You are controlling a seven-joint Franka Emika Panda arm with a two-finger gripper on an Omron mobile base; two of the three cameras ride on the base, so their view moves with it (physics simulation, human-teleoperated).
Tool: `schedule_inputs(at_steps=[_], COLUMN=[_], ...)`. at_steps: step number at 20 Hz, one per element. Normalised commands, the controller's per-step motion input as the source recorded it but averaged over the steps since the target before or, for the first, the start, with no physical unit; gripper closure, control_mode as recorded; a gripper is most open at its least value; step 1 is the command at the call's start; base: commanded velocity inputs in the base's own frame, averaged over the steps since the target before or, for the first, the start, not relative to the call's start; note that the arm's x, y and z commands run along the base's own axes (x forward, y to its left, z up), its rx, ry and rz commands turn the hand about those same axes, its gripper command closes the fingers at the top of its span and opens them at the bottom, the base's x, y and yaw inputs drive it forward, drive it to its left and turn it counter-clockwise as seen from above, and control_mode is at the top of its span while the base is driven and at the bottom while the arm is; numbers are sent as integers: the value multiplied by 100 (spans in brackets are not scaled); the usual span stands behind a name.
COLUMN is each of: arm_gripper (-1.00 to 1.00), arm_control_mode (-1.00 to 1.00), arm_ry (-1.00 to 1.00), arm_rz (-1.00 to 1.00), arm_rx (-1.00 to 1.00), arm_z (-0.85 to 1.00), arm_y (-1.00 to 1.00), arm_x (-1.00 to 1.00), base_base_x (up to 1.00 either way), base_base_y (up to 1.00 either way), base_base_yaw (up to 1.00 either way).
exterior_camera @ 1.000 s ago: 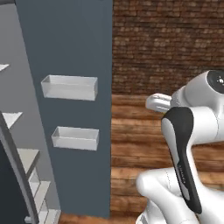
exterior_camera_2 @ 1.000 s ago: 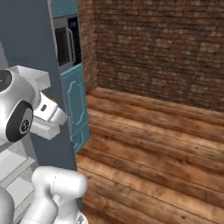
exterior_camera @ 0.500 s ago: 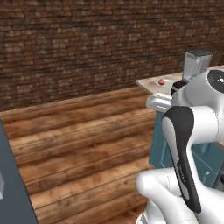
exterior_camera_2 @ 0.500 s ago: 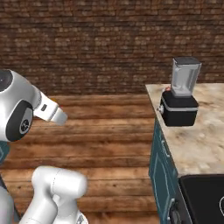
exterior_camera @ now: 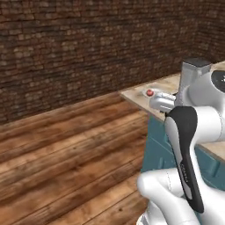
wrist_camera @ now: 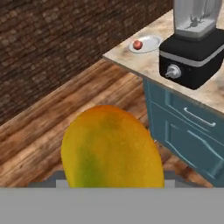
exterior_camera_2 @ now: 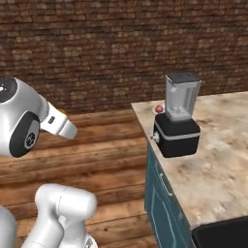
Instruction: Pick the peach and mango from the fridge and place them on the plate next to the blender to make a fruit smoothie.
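- Mango (wrist_camera: 111,148) held close in front of the hand camera, large, yellow-orange with a green patch low on one side; fingers closed in on it from either side, tips hidden behind the fruit, so contact points impossible to make out.
- Judged from the smooth, rounded skin: fairly slippery, firm but bruisable, moderately heavy for its size; likely to roll or twist if squeezed off-centre.
- Best taken across the widest middle, flanks square to the pads, with modest pressure; too hard risks denting the flesh, too light risks a slide out during a swing.
- Peach (wrist_camera: 138,44) already resting on the plate (wrist_camera: 151,43), small and reddish, seen also as a red dot near the desk corner (exterior_camera: 150,92).
- Plate sitting on the desk (wrist_camera: 135,61) just beside the blender (exterior_camera_2: 176,118), on the side nearer the brick wall.
- Half of the task looks done; mango well apart from the plate, out over the wooden floor.
- Next move calls for carrying over the desk edge and lowering onto the bare part of the plate beside the peach, without knocking it or the blender base.
- Risk: round fruit rolling off the shallow rim on release; low, gentle set-down advisable.
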Motion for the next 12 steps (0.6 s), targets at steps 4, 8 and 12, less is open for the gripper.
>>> schedule_inputs(at_steps=[4,8,12], arm_gripper=[100,100,100], arm_control_mode=[100,100,100], arm_ry=[0,0,0], arm_rz=[0,0,0], arm_rx=[0,0,0], arm_z=[0,0,0], arm_y=[0,0,0], arm_x=[0,0,0], base_base_x=[100,100,71], base_base_y=[30,0,0], base_base_yaw=[-21,-46,-65])
